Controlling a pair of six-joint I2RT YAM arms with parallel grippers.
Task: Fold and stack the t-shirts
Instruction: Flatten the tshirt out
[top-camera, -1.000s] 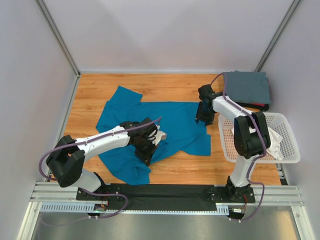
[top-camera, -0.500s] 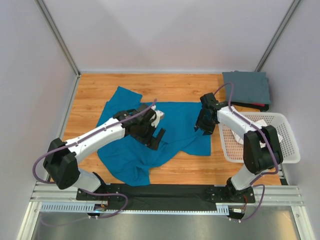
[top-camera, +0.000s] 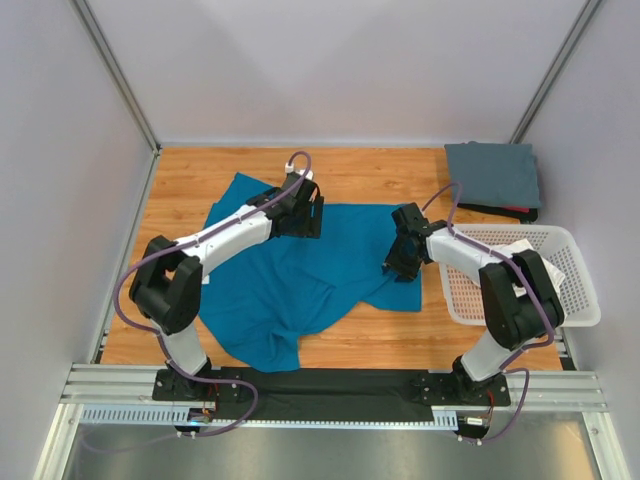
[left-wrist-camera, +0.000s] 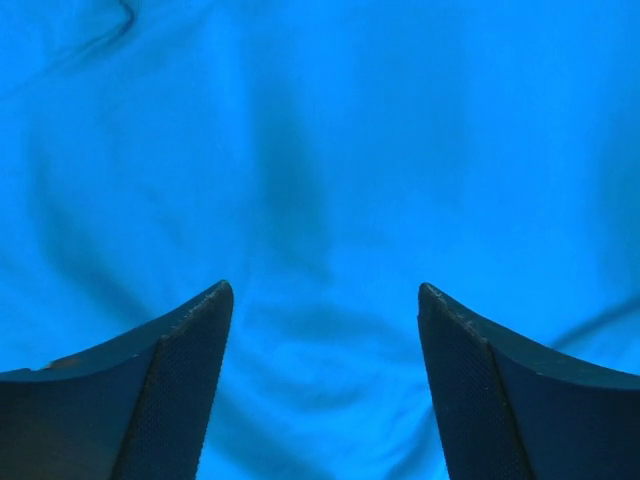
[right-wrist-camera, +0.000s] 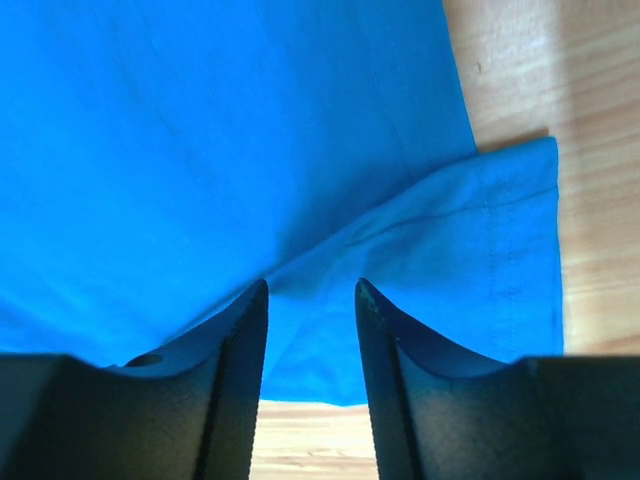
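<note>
A bright teal-blue t-shirt (top-camera: 300, 275) lies spread and rumpled on the wooden table (top-camera: 350, 345). My left gripper (top-camera: 308, 220) hovers over its far edge, near a sleeve. In the left wrist view the left gripper (left-wrist-camera: 325, 290) is open wide, with only teal cloth (left-wrist-camera: 320, 150) below it. My right gripper (top-camera: 397, 265) is at the shirt's bottom hem. In the right wrist view the right gripper (right-wrist-camera: 312, 285) stands partly open just above the hem (right-wrist-camera: 480, 250), pinching nothing. A folded slate grey t-shirt (top-camera: 493, 175) lies at the back right. A white t-shirt (top-camera: 524, 247) lies in the basket.
The white lattice basket (top-camera: 580, 300) stands at the right edge, close to my right arm. A dark and red item (top-camera: 515, 212) pokes out from under the grey shirt. Grey walls enclose the table on three sides.
My left gripper opened, let go of the teal shirt's middle and swung away to its far edge. My right gripper slid a little nearer and leftward over the hem.
</note>
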